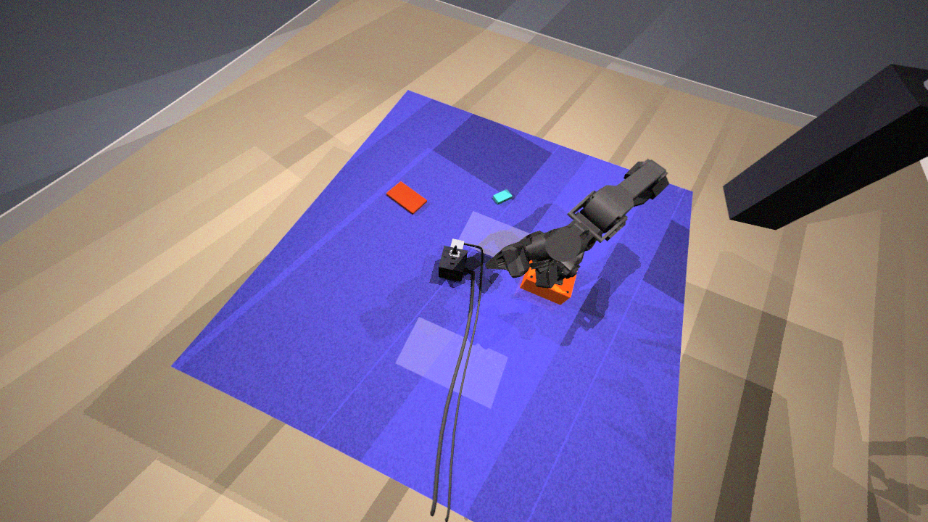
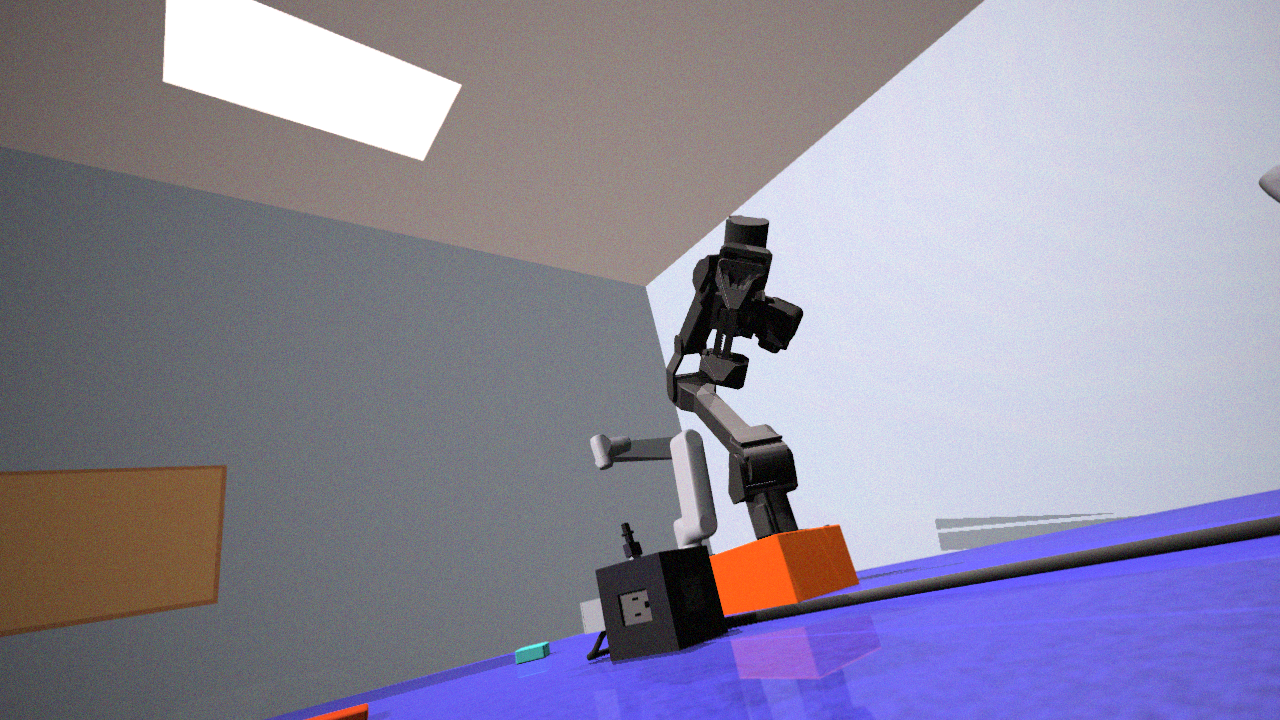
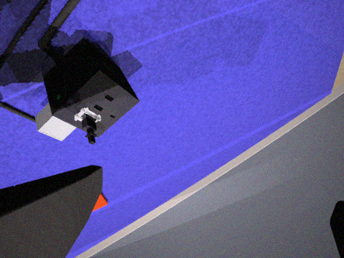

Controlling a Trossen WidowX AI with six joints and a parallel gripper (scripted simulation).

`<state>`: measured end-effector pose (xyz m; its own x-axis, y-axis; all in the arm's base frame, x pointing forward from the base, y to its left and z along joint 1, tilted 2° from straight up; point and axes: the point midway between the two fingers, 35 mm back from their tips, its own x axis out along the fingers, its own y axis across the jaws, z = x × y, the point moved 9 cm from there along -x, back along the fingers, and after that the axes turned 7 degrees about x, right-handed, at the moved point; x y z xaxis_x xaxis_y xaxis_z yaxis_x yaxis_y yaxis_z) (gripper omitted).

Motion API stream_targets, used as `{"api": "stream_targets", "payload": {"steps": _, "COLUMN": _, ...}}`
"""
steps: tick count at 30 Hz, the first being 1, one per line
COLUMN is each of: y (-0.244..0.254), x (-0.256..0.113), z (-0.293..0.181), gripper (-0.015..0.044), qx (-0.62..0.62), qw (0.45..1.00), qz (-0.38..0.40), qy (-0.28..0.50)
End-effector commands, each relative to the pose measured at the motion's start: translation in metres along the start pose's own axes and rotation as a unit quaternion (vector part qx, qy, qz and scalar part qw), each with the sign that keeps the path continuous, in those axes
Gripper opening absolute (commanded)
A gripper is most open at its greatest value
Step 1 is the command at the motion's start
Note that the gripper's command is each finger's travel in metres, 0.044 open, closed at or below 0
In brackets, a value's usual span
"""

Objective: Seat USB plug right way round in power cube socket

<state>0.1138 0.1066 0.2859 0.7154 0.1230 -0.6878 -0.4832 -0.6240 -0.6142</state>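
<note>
The dark power cube [image 1: 452, 268] [image 2: 637, 573] [image 3: 118, 96] stands on the blue mat. The black USB plug [image 1: 455, 250] [image 2: 629, 539] [image 3: 89, 126] stands up from its top face near one edge, with a white outline around its base. Its insertion depth and which way round it is cannot be told. My gripper [image 2: 731, 326] [image 3: 218, 196] is open and empty, high above and off to the side of the cube. Its fingers are one above the other in the exterior view. Nothing is between the fingers.
A white block [image 1: 457, 243] [image 2: 590, 616] [image 3: 57, 128] is against the cube's side. Two dark cables [image 1: 444, 415] run to the front. A cyan block [image 1: 502, 196] [image 2: 531, 652] and an orange-red slab [image 1: 407, 197] [image 3: 100, 203] lie behind. An orange box [image 1: 548, 291] [image 2: 778, 573] is at the arm's base.
</note>
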Motion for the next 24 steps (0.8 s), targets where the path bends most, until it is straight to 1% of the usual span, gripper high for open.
{"api": "stream_targets", "payload": {"steps": 1, "y": -0.026, "x": 0.05, "z": -0.019, "gripper": 0.044, "qx": 0.459, "qw": 0.879, "qz": 0.12, "qy": 0.047}}
{"api": "stream_targets", "payload": {"steps": 8, "y": -0.031, "x": 0.075, "z": -0.031, "gripper": 0.044, "qx": 0.627, "qw": 0.758, "qz": 0.154, "qy": 0.092}}
{"api": "stream_targets", "payload": {"steps": 13, "y": -0.031, "x": 0.094, "z": -0.042, "gripper": 0.044, "qx": 0.731, "qw": 0.648, "qz": 0.171, "qy": 0.131}}
{"api": "stream_targets", "payload": {"steps": 18, "y": -0.029, "x": 0.112, "z": -0.054, "gripper": 0.044, "qx": 0.816, "qw": 0.521, "qz": 0.18, "qy": 0.173}}
{"api": "stream_targets", "payload": {"steps": 24, "y": -0.023, "x": 0.136, "z": -0.071, "gripper": 0.044, "qx": 0.891, "qw": 0.349, "qz": 0.181, "qy": 0.228}}
